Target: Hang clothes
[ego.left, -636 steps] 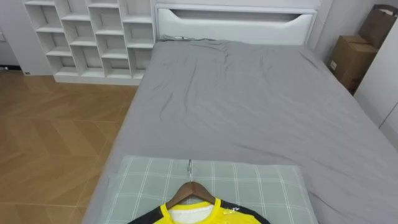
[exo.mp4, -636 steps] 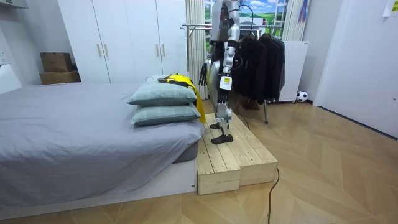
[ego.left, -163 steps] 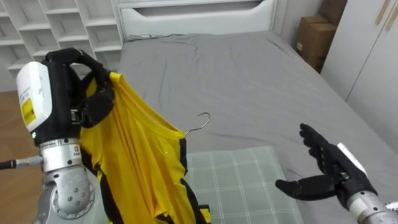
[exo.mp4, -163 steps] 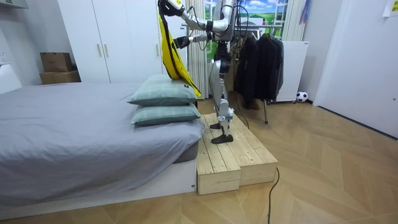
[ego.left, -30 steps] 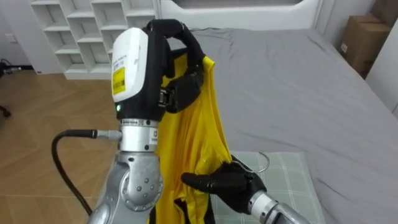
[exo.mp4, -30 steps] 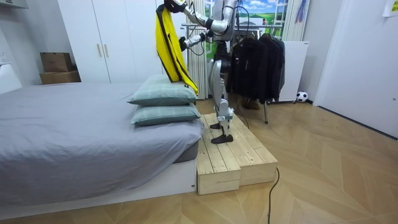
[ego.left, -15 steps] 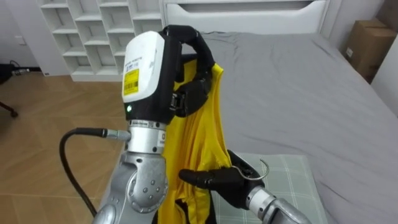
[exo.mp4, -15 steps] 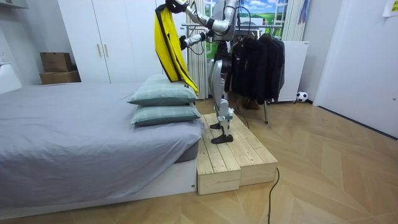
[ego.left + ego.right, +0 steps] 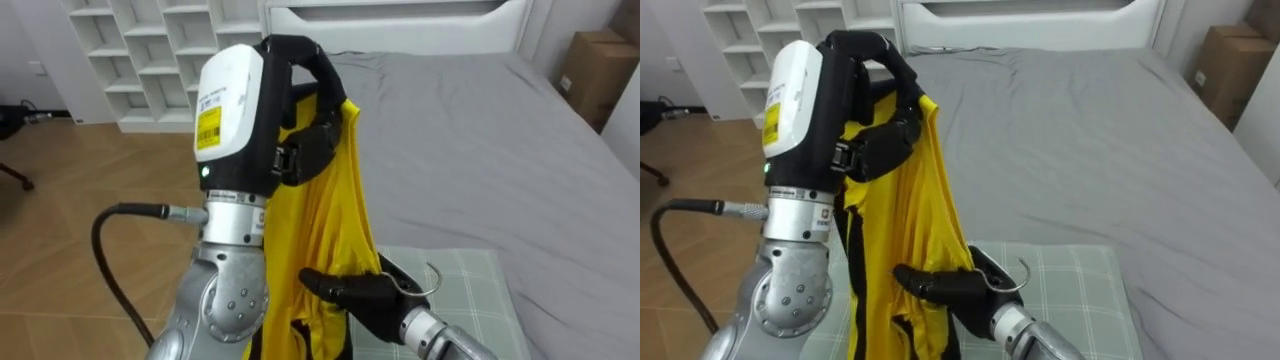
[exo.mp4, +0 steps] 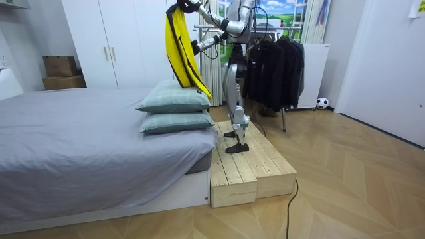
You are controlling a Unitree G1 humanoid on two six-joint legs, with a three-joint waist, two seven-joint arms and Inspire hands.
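Above the checked pillow (image 9: 470,295), the left hand (image 9: 300,75) clutches the yellow shirt (image 9: 325,225) aloft — fingers (image 9: 318,140) curled into cloth — and the right hand (image 9: 365,295) is closing round the hanger (image 9: 431,287).

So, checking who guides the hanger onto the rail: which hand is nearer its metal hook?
Right. The right hand is right beside the hook; the left hand grips the yellow shirt higher up.

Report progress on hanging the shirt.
Done: the yellow shirt is off the pillows, gripped high by the left hand. In hand: the right hand is closing on its hanger below the hook. Left: turning to the clothes rack behind the robot and hooking it on.
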